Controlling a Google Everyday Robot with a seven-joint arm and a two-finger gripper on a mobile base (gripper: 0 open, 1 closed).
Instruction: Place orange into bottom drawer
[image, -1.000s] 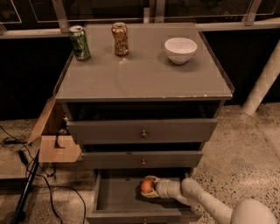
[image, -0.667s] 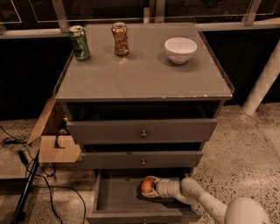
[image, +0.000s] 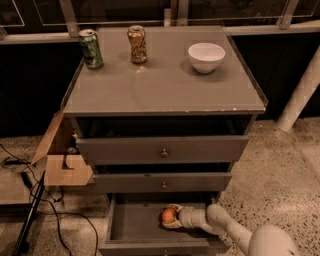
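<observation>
The pale two-finger gripper (image: 169, 217) reaches from the right into the open grey wooden bottom drawer (image: 134, 231), closed round the smooth round orange (image: 168, 214), which it holds between its sides. The orange is inside the drawer, right of the middle, low over the plain grey floor; whether it touches the floor I cannot tell. On the grey bench (image: 165, 87) above stand a green drink can (image: 91, 48), an orange-copper drink can (image: 137, 44) and a white ceramic bowl (image: 206, 57), well apart

Smooth orange (image: 168, 215) in gripper (image: 169, 217), in bottom drawer (image: 134, 229)
</observation>
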